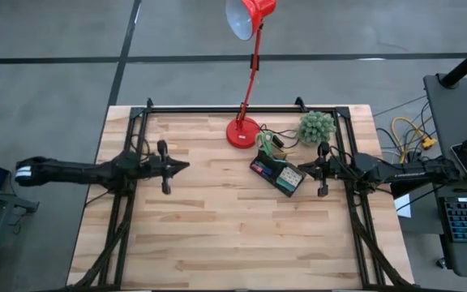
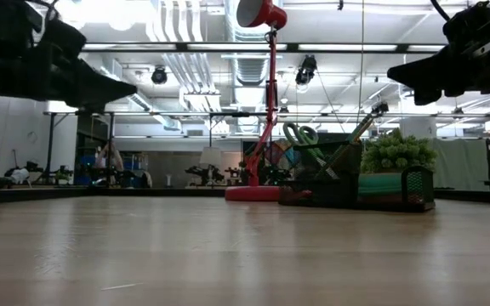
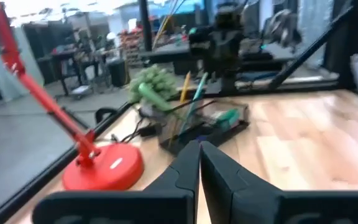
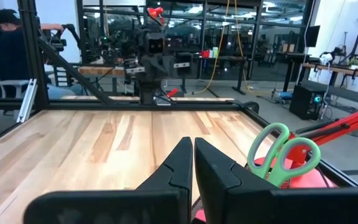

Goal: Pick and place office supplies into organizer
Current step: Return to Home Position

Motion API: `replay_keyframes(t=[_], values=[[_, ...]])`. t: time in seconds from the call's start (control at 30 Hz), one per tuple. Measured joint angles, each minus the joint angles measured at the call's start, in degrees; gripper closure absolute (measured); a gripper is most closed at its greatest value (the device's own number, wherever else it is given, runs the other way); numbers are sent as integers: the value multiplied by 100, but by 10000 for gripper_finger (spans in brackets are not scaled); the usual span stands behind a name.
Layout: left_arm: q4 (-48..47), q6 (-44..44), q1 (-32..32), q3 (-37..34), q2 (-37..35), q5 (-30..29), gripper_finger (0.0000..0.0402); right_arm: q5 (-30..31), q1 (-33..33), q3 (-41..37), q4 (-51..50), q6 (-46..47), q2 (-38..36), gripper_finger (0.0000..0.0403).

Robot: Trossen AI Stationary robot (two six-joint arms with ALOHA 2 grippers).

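Here, the black organizer [image 1: 279, 173] is seen on the pale wooden desk [image 1: 217, 235] — near the red lamp [image 1: 243, 132] and green plant [image 1: 316, 126] — with the green-handled scissors [image 2: 300, 136] stood in it, handles up. The left gripper [image 1: 183, 167] and the right gripper [image 1: 302, 169] are held above the boards, fingers pressed together, empty. A workshop room is glimpsed behind.

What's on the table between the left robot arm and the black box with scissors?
Nothing. The high view shows only bare wooden table between the left gripper and the organizer; the red lamp base stands off that line.
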Motion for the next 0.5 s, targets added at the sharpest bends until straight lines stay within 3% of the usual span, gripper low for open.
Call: replay_keyframes(t=[0.2, 0.5], values=[[-585, 32, -565, -4, -495, -76, 402, 0, 0, 1, -2, 185, 3, 394], [-2041, 132, -627, -6, -1847, 83, 402, 0, 2, 1, -79, 298, 2, 394]])
